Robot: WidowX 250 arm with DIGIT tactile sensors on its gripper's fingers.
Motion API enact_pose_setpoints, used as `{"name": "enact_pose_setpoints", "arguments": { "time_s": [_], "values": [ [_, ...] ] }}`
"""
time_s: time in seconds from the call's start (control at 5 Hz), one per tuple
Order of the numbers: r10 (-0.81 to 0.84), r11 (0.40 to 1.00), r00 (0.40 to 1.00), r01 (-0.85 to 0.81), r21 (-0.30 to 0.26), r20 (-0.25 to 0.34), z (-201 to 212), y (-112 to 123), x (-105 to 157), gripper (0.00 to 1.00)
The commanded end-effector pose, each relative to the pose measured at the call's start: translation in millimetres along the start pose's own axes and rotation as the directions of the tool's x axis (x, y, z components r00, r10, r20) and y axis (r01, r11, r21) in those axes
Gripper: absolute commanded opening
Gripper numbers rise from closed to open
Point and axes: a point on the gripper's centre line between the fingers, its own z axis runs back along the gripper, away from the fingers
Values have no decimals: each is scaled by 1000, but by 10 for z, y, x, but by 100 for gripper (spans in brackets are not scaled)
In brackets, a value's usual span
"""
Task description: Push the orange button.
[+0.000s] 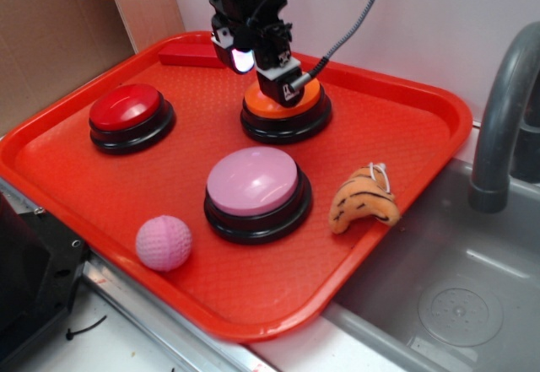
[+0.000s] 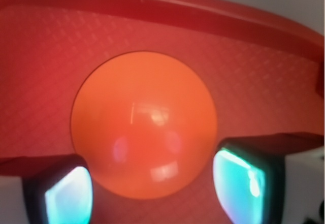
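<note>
Orange button (image 1: 295, 102) upright, dome up; round, no long axis. Sits at back centre of red tray (image 1: 405, 127).
Count: 3 buttons – orange, red (image 1: 126, 107), pink (image 1: 252, 180); 1 pink ball (image 1: 164, 242); 1 striped plush toy (image 1: 364, 202).
Gripper (image 1: 283, 85) directly over orange dome, at or just above cap. Wrist view: fingers (image 2: 238, 183) parted, one either side of dome (image 2: 143, 122), holding nothing.
</note>
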Motion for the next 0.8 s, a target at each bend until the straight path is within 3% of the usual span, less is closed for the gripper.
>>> {"name": "enact_pose_setpoints", "arguments": {
  "time_s": [0.0, 0.6],
  "values": [
    [-37, 999, 999, 37, 7, 29, -85, -47, 156, 100],
    [-25, 1000, 998, 25, -2, 65, 286, -35, 145, 100]
  ]
}}
